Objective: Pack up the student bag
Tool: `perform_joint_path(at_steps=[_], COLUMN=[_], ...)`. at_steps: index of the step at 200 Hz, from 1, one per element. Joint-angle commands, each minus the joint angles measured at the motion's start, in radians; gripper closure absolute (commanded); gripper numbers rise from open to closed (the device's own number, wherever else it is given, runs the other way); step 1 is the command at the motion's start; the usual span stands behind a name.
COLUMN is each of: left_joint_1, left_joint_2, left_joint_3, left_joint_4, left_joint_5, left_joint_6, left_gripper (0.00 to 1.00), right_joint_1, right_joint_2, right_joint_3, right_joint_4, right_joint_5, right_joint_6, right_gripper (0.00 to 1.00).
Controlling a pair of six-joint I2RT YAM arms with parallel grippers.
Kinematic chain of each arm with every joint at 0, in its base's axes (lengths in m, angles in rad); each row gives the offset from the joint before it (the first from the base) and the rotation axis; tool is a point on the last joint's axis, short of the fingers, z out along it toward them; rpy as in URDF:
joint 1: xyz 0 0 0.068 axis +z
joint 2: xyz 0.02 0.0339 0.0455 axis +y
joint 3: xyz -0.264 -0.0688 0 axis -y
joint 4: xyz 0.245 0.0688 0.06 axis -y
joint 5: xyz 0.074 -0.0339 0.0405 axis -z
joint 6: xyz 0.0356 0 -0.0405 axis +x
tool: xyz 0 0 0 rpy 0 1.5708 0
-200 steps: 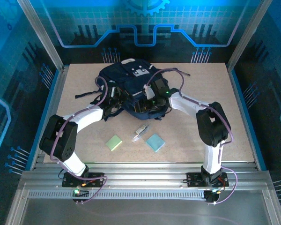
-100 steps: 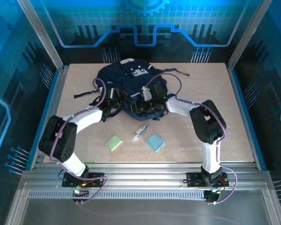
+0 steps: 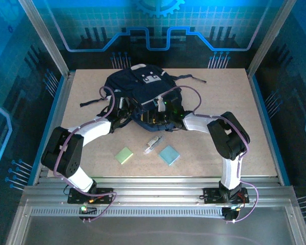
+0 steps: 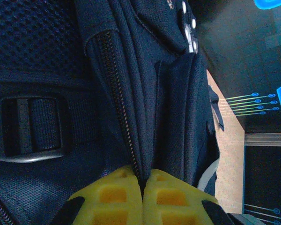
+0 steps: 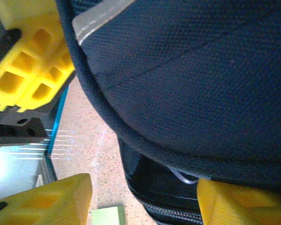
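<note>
The student bag, a dark navy backpack, lies at the table's back centre. My left gripper sits at the bag's near left edge. In the left wrist view its yellow fingers are shut on a fold of bag fabric beside a zipper. My right gripper is at the bag's near edge, open. In the right wrist view its fingertips stand wide apart, straddling the bag's piped rim and a black zippered part below it. The left fingertip is clear of the fabric.
On the table in front of the bag lie a green pad, a small pale object and a teal pad. Black straps trail off the bag's left, another strap to its right. Frame rails border the table.
My right gripper has moved slightly toward the table's front. The bag's near side has shifted slightly. The left gripper keeps its hold.
</note>
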Motion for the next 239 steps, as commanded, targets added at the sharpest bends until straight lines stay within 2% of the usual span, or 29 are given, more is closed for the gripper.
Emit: perform_joint_path(at_steps=[1,12,30,39,49,59,75,92,111,136,161,195,239], left_joint_1=[-0.032,-0.032,-0.031,-0.032,-0.032,-0.032,-0.032,-0.031,-0.031,-0.03,-0.031,-0.031,-0.036], left_joint_2=[-0.04,-0.035,-0.032,-0.031,-0.032,-0.033,-0.037,-0.04,-0.041,-0.041,-0.046,-0.046,-0.038], left_joint_3=[0.004,0.006,0.004,0.003,0.004,0.006,0.007,0.007,0.003,0.0,-0.002,-0.008,-0.011], left_joint_4=[0.061,0.063,0.077,0.082,0.081,0.074,0.067,0.066,0.067,0.073,0.069,0.077,0.088], left_joint_5=[0.029,0.028,0.033,0.036,0.038,0.039,0.037,0.034,0.03,0.032,0.031,0.025,0.032], left_joint_6=[0.011,0.015,0.01,0.009,0.011,0.016,0.025,0.029,0.032,0.03,0.036,0.034,0.022], left_gripper=[1.0,1.0,1.0,1.0,1.0,1.0,1.0,1.0,1.0,1.0,1.0,1.0,1.0], right_joint_1=[0.027,0.037,0.065,0.076,0.075,0.061,0.055,0.063,0.067,0.068,0.077,0.104,0.147], right_joint_2=[-0.063,-0.074,-0.085,-0.087,-0.085,-0.075,-0.065,-0.084,-0.125,-0.15,-0.141,-0.094,0.01], right_joint_3=[0.0,-0.001,0.027,0.031,0.039,0.046,0.058,0.058,0.038,0.062,0.136,0.221,0.297], right_joint_4=[0.153,0.097,-0.079,-0.102,-0.099,-0.05,0.012,-0.003,-0.088,-0.259,-0.428,-0.558,-0.576], right_joint_5=[-0.024,0.042,0.22,0.287,0.272,0.157,-0.011,-0.047,0.025,0.25,0.423,0.463,0.488], right_joint_6=[0.025,-0.014,-0.124,-0.173,-0.194,-0.188,-0.138,-0.123,-0.136,-0.191,-0.209,-0.227,-0.15], right_gripper=[0.41,0.41,0.41,0.45,0.53,0.58,0.6,0.58,0.57,0.58,0.58,0.58,0.59])
